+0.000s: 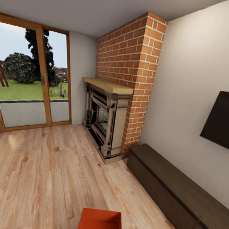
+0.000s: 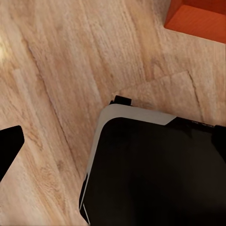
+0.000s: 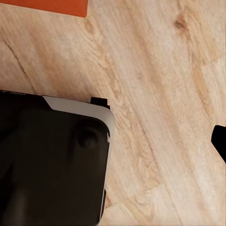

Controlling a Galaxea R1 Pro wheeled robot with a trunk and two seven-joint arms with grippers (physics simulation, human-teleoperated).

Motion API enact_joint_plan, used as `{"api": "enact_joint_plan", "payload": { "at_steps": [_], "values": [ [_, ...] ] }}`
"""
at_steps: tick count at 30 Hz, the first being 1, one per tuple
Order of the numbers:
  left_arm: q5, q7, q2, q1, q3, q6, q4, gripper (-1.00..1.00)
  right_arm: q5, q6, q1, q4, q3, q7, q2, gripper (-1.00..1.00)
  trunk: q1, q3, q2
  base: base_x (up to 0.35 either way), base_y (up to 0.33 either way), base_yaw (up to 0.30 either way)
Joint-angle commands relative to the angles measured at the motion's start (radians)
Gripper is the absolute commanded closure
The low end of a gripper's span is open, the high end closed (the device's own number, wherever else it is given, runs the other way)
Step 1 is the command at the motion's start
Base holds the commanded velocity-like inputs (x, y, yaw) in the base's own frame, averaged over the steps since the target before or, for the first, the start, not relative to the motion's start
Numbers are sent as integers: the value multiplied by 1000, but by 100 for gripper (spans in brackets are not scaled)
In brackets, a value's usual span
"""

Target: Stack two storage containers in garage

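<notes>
Grippers: your wrist views give no clear sight of either pair of fingers, so you cannot tell whether they are spread or closed, or holding anything.

Storage container [image 1: 100, 225]: one orange-red bin on the plank floor [image 1: 43, 170], directly ahead of you; a corner shows in the left wrist view [image 2: 200, 19].

Robot base [image 2: 150, 169]: dark, on the planks.

Room: living room; brick fireplace [image 1: 109, 124], wall TV [image 1: 224, 121], low dark cabinet [image 1: 176, 193], glazed garden doors [image 1: 29, 79].

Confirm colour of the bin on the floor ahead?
Orange-red, plain walls, no pattern; the storage container shows best in the head view.
</notes>
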Motion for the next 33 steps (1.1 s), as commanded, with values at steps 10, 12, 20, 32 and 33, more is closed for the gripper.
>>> {"api": "enact_joint_plan", "payload": {
  "at_steps": [10, 12, 20, 32, 33],
  "values": [
    [7, 2, 0, 0, -10, -3, 0, -100, 7, -5, -1, 3, -3, -3, 0, -100, 0, -16, -1, 0, 0, 0],
    [6, 2, 0, 0, -11, -4, 0, -100, 7, -5, -1, 3, -3, -3, 0, -100, 0, -19, -1, 0, 0, 0],
    [-1, 1, 0, 0, -14, -6, -8, -100, 10, -9, -1, 3, -1, -3, 0, -100, 0, -32, -1, 0, 0, 0],
    [-1, 1, 0, 0, -15, -6, -8, -100, 10, -12, -1, 3, -1, -2, 0, -100, 0, -51, -1, 0, 0, 0],
    [-1, 1, 0, 0, -15, -6, -8, -100, 10, -12, -1, 3, -1, -2, 0, -100, 0, -53, -1, 0, 0, 0]
  ]
}}
